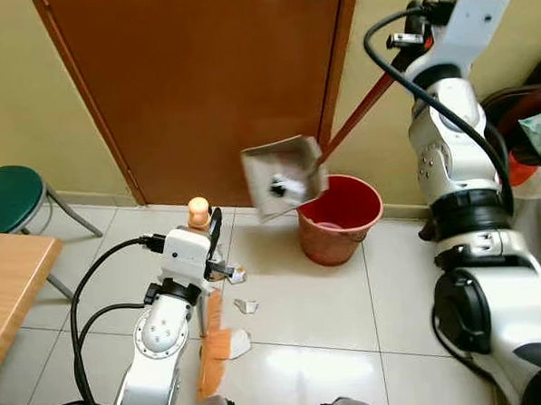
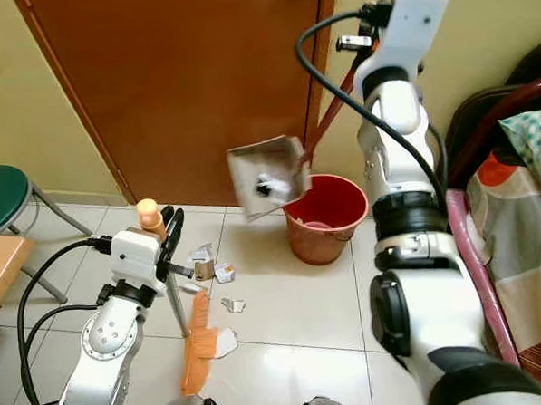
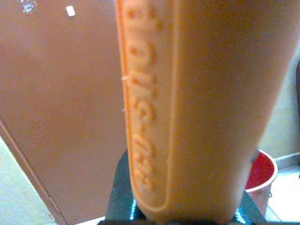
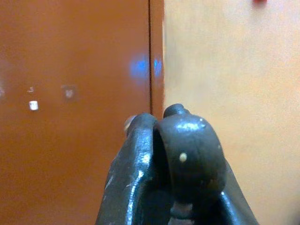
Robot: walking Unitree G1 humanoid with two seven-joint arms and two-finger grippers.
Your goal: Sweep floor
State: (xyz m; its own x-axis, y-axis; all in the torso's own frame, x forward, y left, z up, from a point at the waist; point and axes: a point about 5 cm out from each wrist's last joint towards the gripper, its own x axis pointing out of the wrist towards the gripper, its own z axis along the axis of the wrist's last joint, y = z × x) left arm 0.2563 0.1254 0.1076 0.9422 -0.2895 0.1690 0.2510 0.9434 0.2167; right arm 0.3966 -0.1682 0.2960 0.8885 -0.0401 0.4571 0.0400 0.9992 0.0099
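Observation:
An orange broom (image 1: 212,346) stands on the tiled floor with its bristles down. My left gripper (image 1: 213,237) is shut on its orange handle (image 3: 197,108) just under the knob. My right gripper (image 2: 353,42) is raised high by the door frame, shut on the long red handle (image 1: 361,111) of a grey dustpan (image 1: 283,176). The pan hangs tilted over the rim of a red bucket (image 1: 339,219), with a few scraps inside it. Paper scraps (image 1: 246,305) lie on the tiles beside the broom; one white piece (image 1: 239,343) rests against the bristles.
A brown door (image 1: 200,79) is straight ahead behind the bucket. A green stool (image 1: 7,194) and a wooden table corner (image 1: 7,280) are at the left. A bed with a patterned cover (image 2: 525,207) lies close on the right.

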